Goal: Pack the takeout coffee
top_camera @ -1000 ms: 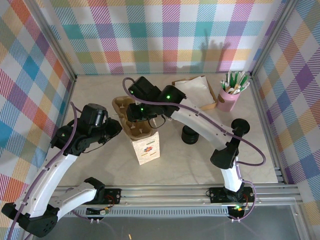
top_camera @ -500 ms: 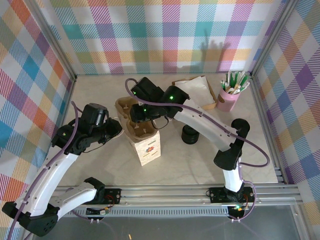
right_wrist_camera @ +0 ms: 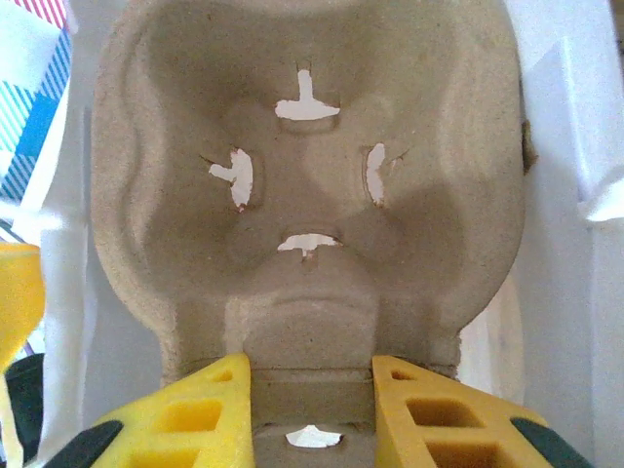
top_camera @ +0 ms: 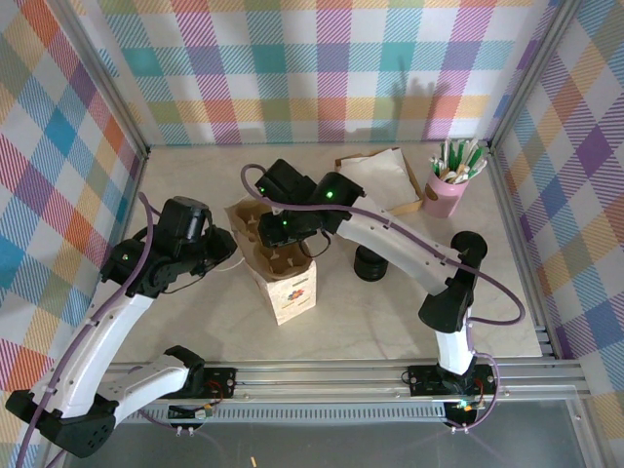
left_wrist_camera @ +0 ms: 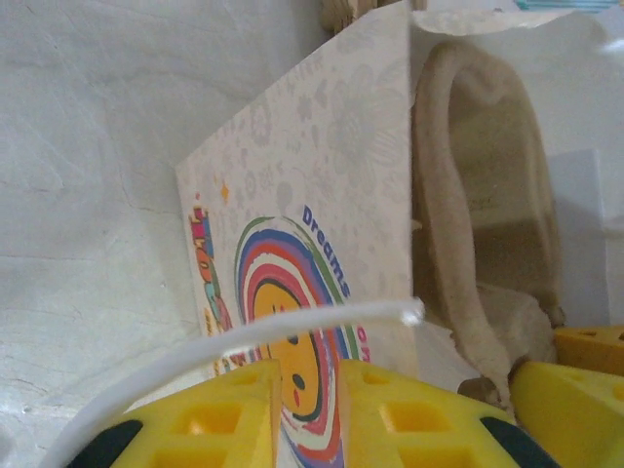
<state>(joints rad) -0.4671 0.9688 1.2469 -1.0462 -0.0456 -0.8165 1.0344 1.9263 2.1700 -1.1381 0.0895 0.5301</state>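
The takeout coffee (top_camera: 370, 263) stands on the pale surface (top_camera: 370, 327) near the middle of the cell. It is just right of the paper bag (top_camera: 290, 290) and close beside my right forearm, which crosses the view just behind it. From overhead it shows mostly as a round black lid, and I cannot make out the cup's sides. It is outside the bag.

My left fingers (left_wrist_camera: 249, 400) are pressed close on the bag's printed wall, whose rainbow design runs up between them. A white cord (left_wrist_camera: 292, 327) arcs across just above them. In the overhead view they (top_camera: 226, 252) sit at the bag's left side.

My right fingers (right_wrist_camera: 219, 400) pinch the narrow middle of a brown pulp cup carrier (right_wrist_camera: 302, 195), whose slit cup well faces the camera with the bag's white walls on both sides. From above, the carrier (top_camera: 255, 234) hangs over the bag's mouth and blocks the opening.

Farther back, to the right, a pink holder (top_camera: 441, 200) of green-and-white sticks stands beside a brown tray (top_camera: 413, 187) of white paper, well apart from the coffee.
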